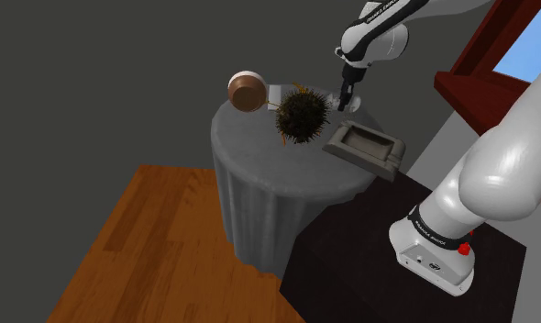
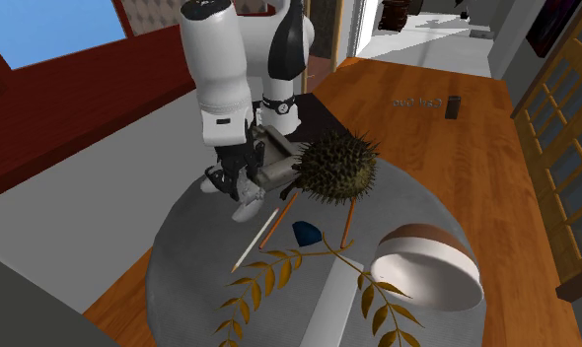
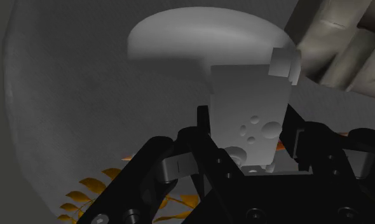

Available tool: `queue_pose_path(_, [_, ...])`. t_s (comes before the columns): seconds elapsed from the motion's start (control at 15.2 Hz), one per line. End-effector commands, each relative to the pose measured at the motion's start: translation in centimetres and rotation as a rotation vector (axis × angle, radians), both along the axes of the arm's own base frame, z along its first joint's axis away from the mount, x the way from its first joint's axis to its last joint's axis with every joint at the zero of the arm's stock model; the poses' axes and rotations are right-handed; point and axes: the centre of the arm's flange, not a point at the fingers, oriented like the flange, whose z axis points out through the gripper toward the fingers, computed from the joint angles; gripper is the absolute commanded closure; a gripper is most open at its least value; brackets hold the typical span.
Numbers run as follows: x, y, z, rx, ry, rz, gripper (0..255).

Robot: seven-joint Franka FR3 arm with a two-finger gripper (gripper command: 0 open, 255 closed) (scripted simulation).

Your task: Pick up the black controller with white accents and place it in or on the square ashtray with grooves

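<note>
In the wrist view my gripper [image 3: 251, 167] is shut on a pale grey-white controller [image 3: 248, 118] with small round buttons, which sticks out past the fingertips. In the shoulder view the gripper [image 1: 347, 99] hangs at the far edge of the round table, just beyond the square grey ashtray [image 1: 365, 149] with its grooved rim. From the second exterior view the gripper [image 2: 232, 187] is low over the table with the whitish controller [image 2: 248, 209] at its tips, and the ashtray [image 2: 276, 168] lies right beside it. Whether the controller touches the table I cannot tell.
A dark spiky ball [image 1: 303, 115] stands mid-table next to the ashtray. A brown and white bowl [image 1: 248, 90] lies tipped at the shoulder view's left. A golden leafy sprig [image 2: 279, 281], thin sticks and a small blue piece [image 2: 305, 233] lie on the grey table [image 1: 259, 165].
</note>
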Motion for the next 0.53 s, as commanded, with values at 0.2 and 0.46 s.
queue_pose_path(0.2, [0.0, 0.1, 2.6, 0.0, 0.0, 0.0, 255])
queue_pose_path(0.46, [0.0, 0.1, 4.7, 0.0, 0.0, 0.0, 255])
